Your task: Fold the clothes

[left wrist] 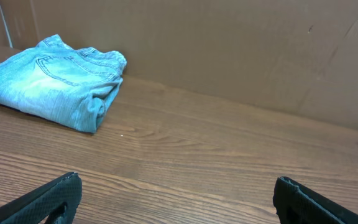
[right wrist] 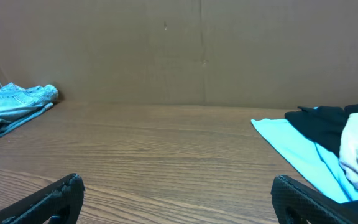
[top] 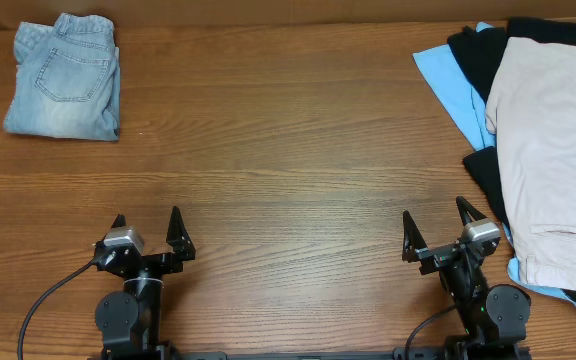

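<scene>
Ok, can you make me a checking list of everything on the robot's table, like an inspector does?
Surface: wooden table, no marks seen.
Job's things: folded denim piece at the far left; beige shorts lying on a black piece and a light-blue piece in a loose heap at the far right.
Clutter: nothing seen.
Grippers: left gripper and right gripper at the near edge, jaws open, holding nothing.
Cables: black cable curving by the left arm.
Surroundings: brown cardboard wall behind the table.

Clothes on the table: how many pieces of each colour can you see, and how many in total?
Pale denim piece: 1
Beige shorts: 1
Black piece: at least 1, partly covered
Light-blue piece: at least 1, partly covered
Total: at least 4
</scene>
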